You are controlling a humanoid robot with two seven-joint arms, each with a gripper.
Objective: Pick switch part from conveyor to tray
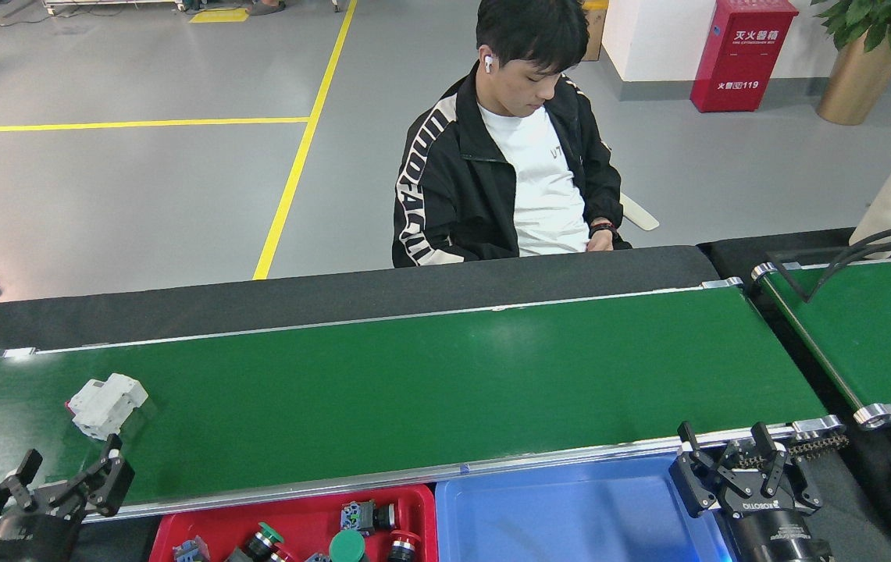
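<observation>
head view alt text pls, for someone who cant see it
A white switch part lies near the left end of a green conveyor, with the open left gripper just in front of it. The open right gripper hovers by a blue tray; a red tray holds other parts, and a person sits behind.

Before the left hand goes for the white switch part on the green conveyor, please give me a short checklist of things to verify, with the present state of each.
1. Left hand open and empty: ok, its fingers are spread with nothing between them.
2. White switch part on the conveyor and free of the hand: ok, it lies near the belt's left end, just beyond the hand.
3. Nothing else near the part on the belt: ok.
4. Red tray has room: cannot tell, only its top part shows, with several parts inside.
5. Right hand out of the way: ok, at the blue tray.
6. Belt stopped: no, it is running.
</observation>
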